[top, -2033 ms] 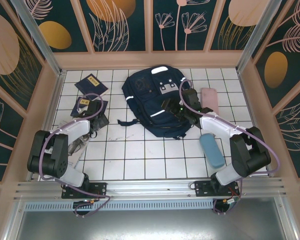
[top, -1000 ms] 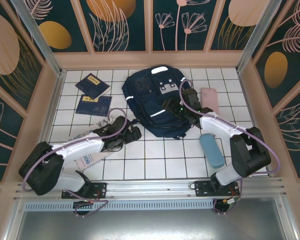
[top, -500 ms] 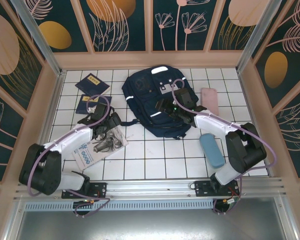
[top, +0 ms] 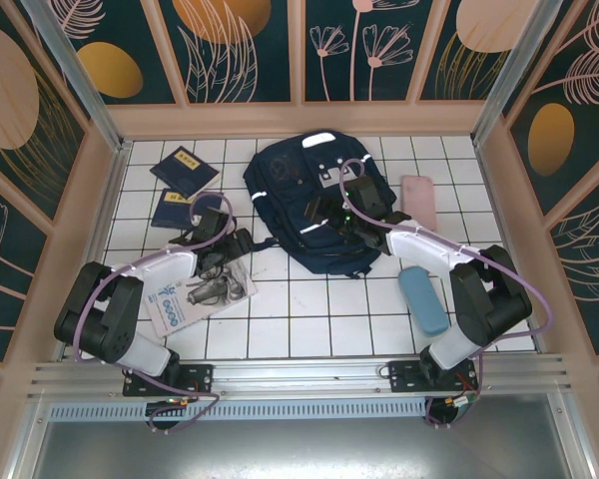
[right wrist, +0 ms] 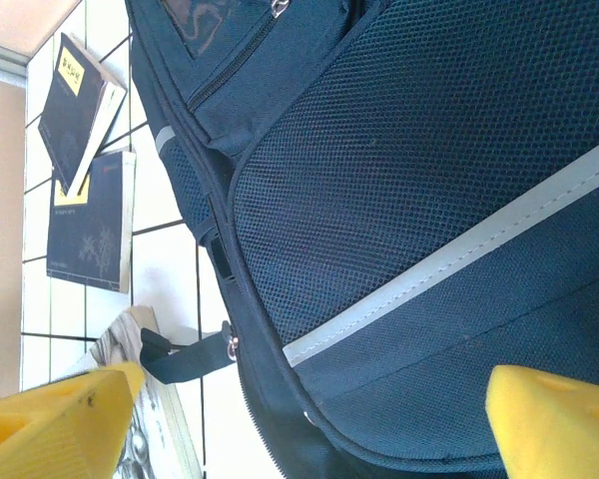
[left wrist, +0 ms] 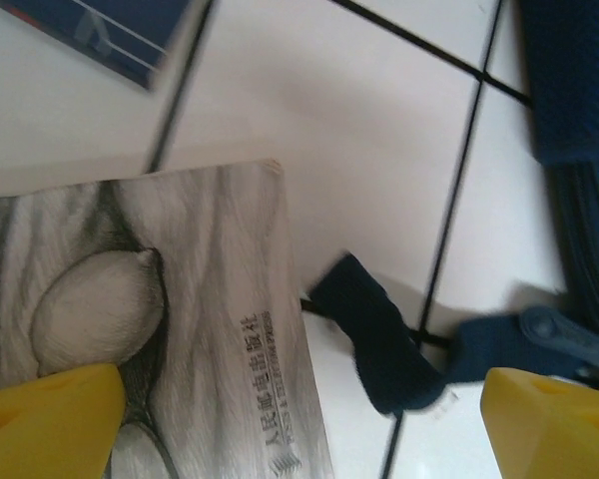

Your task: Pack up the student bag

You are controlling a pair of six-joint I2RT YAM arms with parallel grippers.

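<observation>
**Bag (top: 304, 205) flat on the tiles, both grippers empty**

Bag lies at the far middle of the table (top: 309, 319), front panel up, its white stripes and mesh pocket plain in the right wrist view (right wrist: 409, 200). No opening shows from above. A strap (top: 252, 242) trails off its near left edge onto the tiles.

The right gripper (top: 324, 212) hangs over the bag's near right part, jaws wide, nothing between them (right wrist: 309, 409). The left gripper (top: 240, 244) sits low beside the strap end (left wrist: 379, 339), jaws also spread wide and holding nothing (left wrist: 299, 419). One fingertip is over the book (left wrist: 180, 299), the other near the strap buckle.

Judged from here, packing has hardly begun: the book (top: 195, 289), two booklets (top: 184, 170) (top: 180, 208), a pink case (top: 418, 200) and a blue case (top: 422, 299) all lie outside the bag.

Risks:
- The left jaws straddle both book corner and strap. Closing here could catch the strap instead and drag the bag.
- The book is thin and flat on a smooth surface, so a pinch may skid off its edge.
- With no mouth held open, anything pushed at the soft bag would likely just shove it along.

The table is white tile with dark grid lines. Wood-framed walls (top: 240, 50) in dark teal with leaf and flower prints close it in on three sides.
</observation>
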